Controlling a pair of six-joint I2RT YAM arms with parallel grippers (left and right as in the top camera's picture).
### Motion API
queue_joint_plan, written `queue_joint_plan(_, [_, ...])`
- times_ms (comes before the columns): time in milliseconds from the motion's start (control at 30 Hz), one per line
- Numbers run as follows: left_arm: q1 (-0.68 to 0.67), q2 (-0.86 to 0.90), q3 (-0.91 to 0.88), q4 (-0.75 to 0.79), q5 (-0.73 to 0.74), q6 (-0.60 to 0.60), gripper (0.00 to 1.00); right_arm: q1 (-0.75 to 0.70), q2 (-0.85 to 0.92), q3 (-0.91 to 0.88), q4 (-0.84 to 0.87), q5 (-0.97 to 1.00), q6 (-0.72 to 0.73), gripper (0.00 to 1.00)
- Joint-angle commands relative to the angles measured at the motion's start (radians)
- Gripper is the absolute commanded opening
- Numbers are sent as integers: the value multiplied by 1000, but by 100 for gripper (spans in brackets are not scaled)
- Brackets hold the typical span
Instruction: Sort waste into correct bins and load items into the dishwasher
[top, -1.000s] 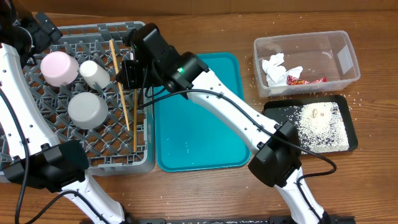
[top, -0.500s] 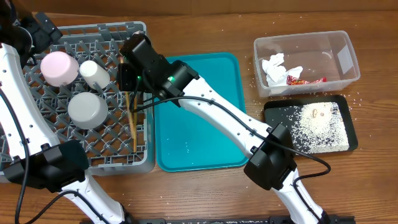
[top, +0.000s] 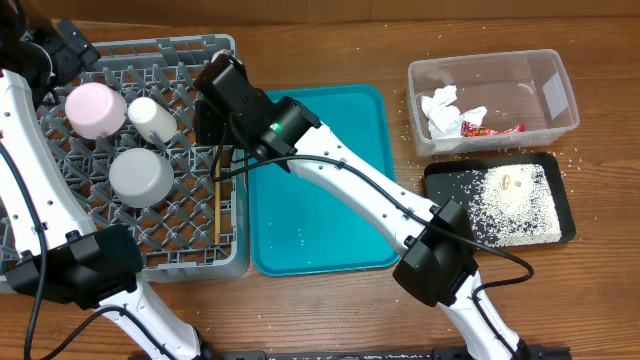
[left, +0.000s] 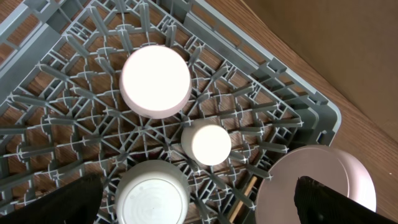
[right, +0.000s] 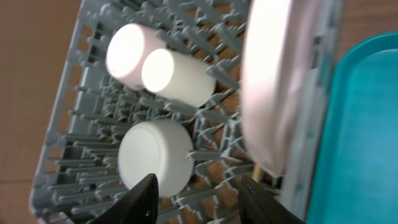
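Observation:
The grey dish rack (top: 170, 232) holds the pale-pink dish (top: 95, 110), the white cup (top: 152, 118), the grey bowl (top: 140, 177) and a wooden chopstick (top: 217, 205). My right gripper (top: 212, 108) hovers over the rack's right side, open and empty (right: 202, 202). Its wrist view shows the white plate (right: 280, 81) standing on edge by the rack's wall, with the bowl (right: 155, 155) below the fingers. My left gripper (top: 40, 50) is open (left: 199, 205) above the rack's far left corner. The clear tub (top: 560, 100) holds tissue (top: 440, 108) and the red wrapper (top: 490, 128). The black tray (top: 440, 185) holds rice (top: 515, 205).
The teal tray (top: 320, 190) lies between the rack and the bins, under my right arm. Loose rice grains are scattered on the wooden table (top: 580, 160) around the bins. The plate also shows in the left wrist view (left: 317, 180).
My right gripper has moved only a little, still over the rack. The chopstick that lay diagonally across the rack no longer shows there; one lies by the right wall.

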Motion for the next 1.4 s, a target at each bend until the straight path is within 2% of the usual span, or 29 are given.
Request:
queue_joint_plan(0, [-9, 0, -2, 0, 2, -9, 100, -8, -119, 3, -16, 153, -16, 44])
queue_joint_plan(67, [-9, 0, -2, 0, 2, -9, 100, -12, -153, 3, -39, 237, -16, 45])
queue_joint_plan(100, [-9, 0, -2, 0, 2, -9, 100, -16, -173, 3, -54, 280, -16, 49])
queue_joint_plan(167, [-9, 0, -2, 0, 2, -9, 100, -30, -217, 3, -87, 362, -16, 74])
queue_joint_plan(200, [-9, 0, -2, 0, 2, -9, 100, -41, -241, 3, -105, 396, -16, 83])
queue_joint_plan(233, [-9, 0, -2, 0, 2, -9, 100, -56, -264, 3, -125, 425, -15, 91])
queue_joint_plan(300, [-9, 0, -2, 0, 2, -9, 100, -100, -314, 3, -170, 454, -15, 100])
queue_joint_plan(533, [-9, 0, -2, 0, 2, -9, 100, -350, -471, 3, -380, 453, -15, 100])
queue_joint_plan(733, [-9, 0, -2, 0, 2, -9, 100, -529, -540, 2, -631, 378, -14, 100])
queue_joint_plan(933, [-9, 0, -2, 0, 3, -9, 100, -588, -568, 2, -873, 359, -12, 100])
queue_joint_plan(1033, [-9, 0, -2, 0, 2, -9, 100, -589, -569, -1, -887, 338, -104, 100])
queue_joint_plan(1367, [-9, 0, -2, 0, 2, -9, 100, -588, -569, -3, -887, 318, -135, 100])
